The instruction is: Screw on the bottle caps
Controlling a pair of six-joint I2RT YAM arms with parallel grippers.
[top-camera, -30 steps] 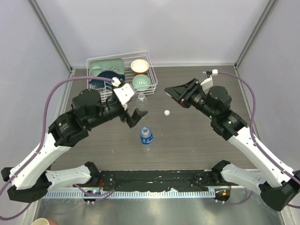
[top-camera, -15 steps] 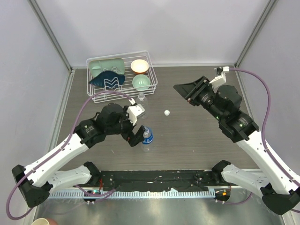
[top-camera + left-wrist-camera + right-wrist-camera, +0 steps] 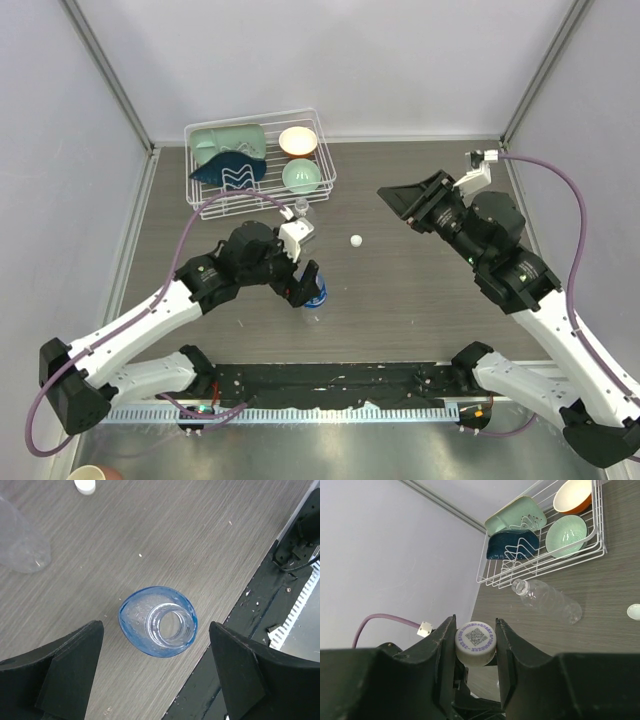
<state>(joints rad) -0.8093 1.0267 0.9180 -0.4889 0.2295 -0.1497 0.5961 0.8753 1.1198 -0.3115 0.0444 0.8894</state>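
Note:
A clear bottle with a blue label (image 3: 158,621) stands upright with its neck uncapped. My left gripper (image 3: 157,667) hangs over it, open, one finger on each side and neither touching it. From above, that gripper (image 3: 306,284) covers part of the blue-label bottle (image 3: 315,296). My right gripper (image 3: 476,645) is shut on a white bottle cap (image 3: 476,641) and held above the table at the right (image 3: 408,203). A second white cap (image 3: 355,240) lies loose on the table. The plain bottle (image 3: 301,214) sits uncapped by the rack.
A white wire rack (image 3: 322,175) at the back left holds pale green and cream bowls and a dark blue dish. A black strip (image 3: 260,605) runs along the table's near edge, close to the blue-label bottle.
My left arm has swung from beside the plain bottle toward the near edge, and its jaws now straddle the blue-label bottle. My right gripper has drifted slightly right, cap still held.

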